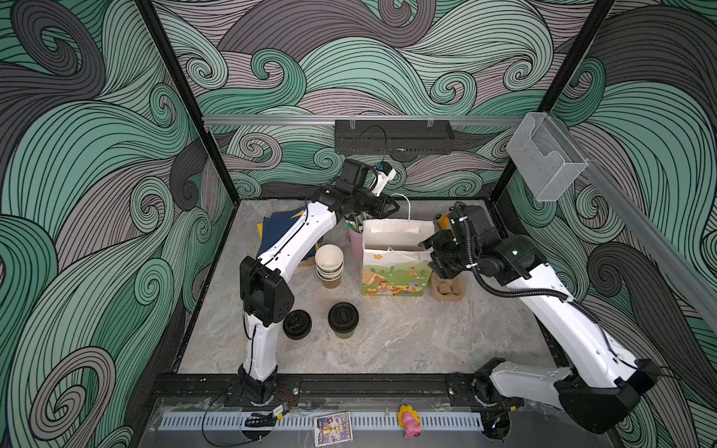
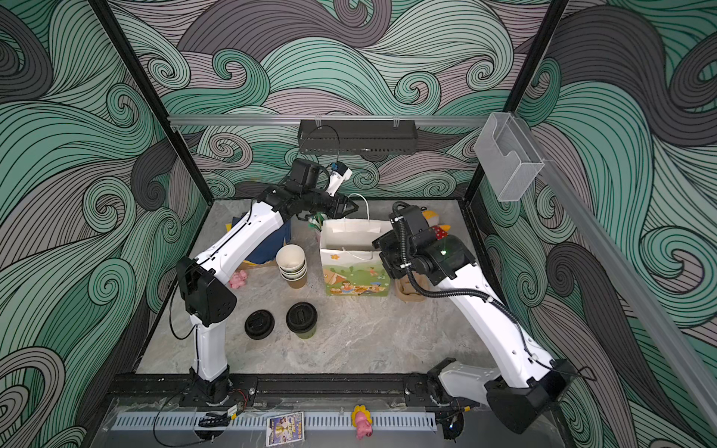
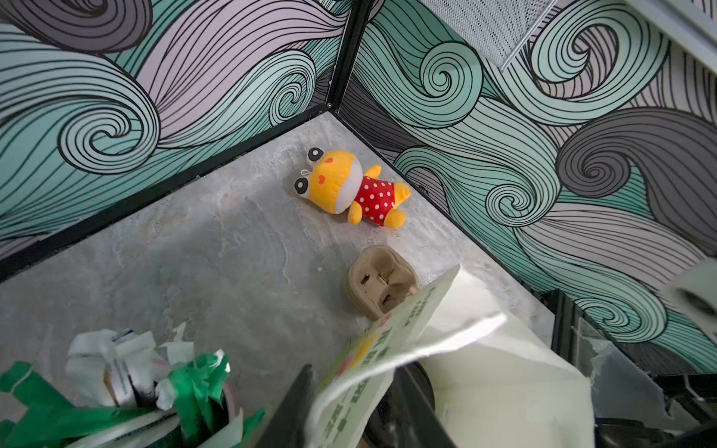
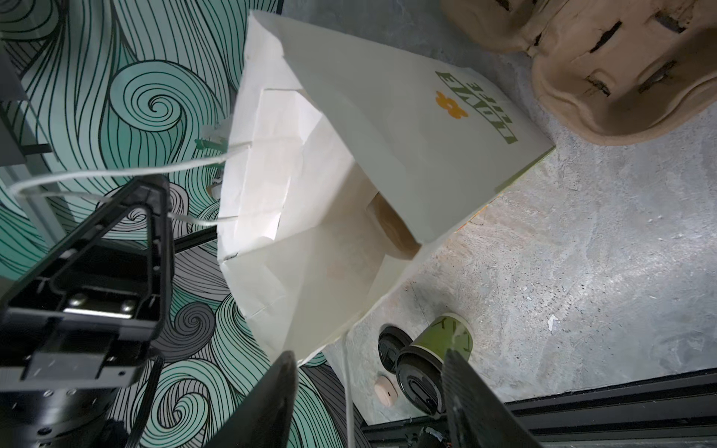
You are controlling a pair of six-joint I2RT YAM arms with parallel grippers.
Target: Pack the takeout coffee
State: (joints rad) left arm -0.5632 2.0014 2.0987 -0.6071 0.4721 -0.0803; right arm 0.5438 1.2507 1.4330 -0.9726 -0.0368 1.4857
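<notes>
One olive-green cup with a black lid [image 1: 343,320] [image 2: 302,320] [image 4: 430,360] stands on the table in front of the white picture bag [image 1: 395,271] [image 2: 353,271] [image 4: 349,116]. Beside it lies a low black lid [image 1: 297,324] [image 4: 390,345]; no cup shows under it. My left gripper [image 1: 391,207] [image 3: 353,384] is at the bag's back rim, open, one finger outside and one inside the paper wall. A dark round shape [image 3: 423,384] sits inside the bag. My right gripper [image 1: 425,244] [image 4: 368,391] hangs open at the bag's right rim, the handle string between its fingers.
A stack of open cups [image 1: 329,263] and a pink cup of straws [image 1: 355,242] [image 3: 135,388] stand left of the bag. A brown pulp carrier [image 1: 446,291] [image 4: 601,58] lies to its right, under my right arm. A yellow plush toy [image 3: 349,186] lies in the back corner.
</notes>
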